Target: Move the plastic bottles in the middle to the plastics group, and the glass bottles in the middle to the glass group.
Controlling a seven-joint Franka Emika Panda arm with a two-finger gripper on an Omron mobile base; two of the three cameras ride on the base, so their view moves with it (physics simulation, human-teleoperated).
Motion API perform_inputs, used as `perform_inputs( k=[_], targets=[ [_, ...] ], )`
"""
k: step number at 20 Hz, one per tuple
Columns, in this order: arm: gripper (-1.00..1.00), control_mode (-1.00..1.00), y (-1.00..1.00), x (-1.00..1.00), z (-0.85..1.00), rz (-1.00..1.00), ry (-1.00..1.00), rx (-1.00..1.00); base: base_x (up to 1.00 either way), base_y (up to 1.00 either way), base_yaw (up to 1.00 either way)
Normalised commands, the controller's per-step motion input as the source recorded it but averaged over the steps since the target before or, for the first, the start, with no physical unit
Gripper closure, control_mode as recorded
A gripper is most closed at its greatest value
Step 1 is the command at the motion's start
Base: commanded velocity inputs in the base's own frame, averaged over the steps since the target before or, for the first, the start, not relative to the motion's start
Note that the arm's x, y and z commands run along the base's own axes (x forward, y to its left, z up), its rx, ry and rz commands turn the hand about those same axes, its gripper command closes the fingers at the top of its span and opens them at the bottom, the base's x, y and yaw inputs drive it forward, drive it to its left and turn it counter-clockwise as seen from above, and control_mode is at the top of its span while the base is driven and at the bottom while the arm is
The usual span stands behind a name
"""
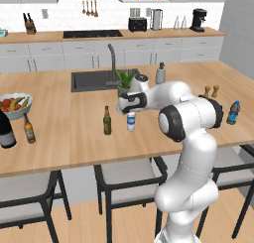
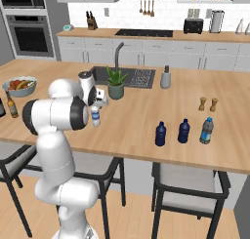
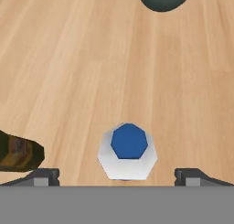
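Its fingers spread wide and empty, the gripper (image 3: 118, 178) hangs directly above the white bottle (image 3: 128, 151) on the surface (image 3: 68, 58), evidently lined up for a grasp.

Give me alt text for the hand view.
Looking straight down, a small white bottle with a blue top stands on the wooden counter between the open gripper tips. A green bottle pokes in at left.

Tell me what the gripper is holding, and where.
Nothing. The gripper hangs open above the small white plastic bottle, fingertips either side of its blue cap, not touching.
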Motion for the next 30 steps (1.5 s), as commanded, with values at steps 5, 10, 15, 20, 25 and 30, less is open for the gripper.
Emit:
perform_inputs(
  k=[5,10,15,20,25,30],
  targets=[
    [-1.0,-1.0,0.03,0.17,-0.16,0.0,0.0,0.0,0.0,0.0,0.0],
    [-1.0,-1.0,0.0,0.01,-0.23,0.0,0.0,-0.02,0.0,0.0,0.0],
    [-1.0,-1.0,0.0,0.0,-0.19,0.0,-0.06,-0.03,0.0,0.0,0.0],
    [1.0,-1.0,-0.01,-0.01,-0.14,0.0,-0.15,-0.02,0.0,0.0,0.0],
    [1.0,-1.0,-0.02,-0.03,-0.12,0.0,-0.21,-0.02,0.0,0.0,0.0],
    [1.0,-1.0,-0.07,0.0,0.04,0.0,-0.11,0.0,0.0,0.0,0.0]
  ],
)
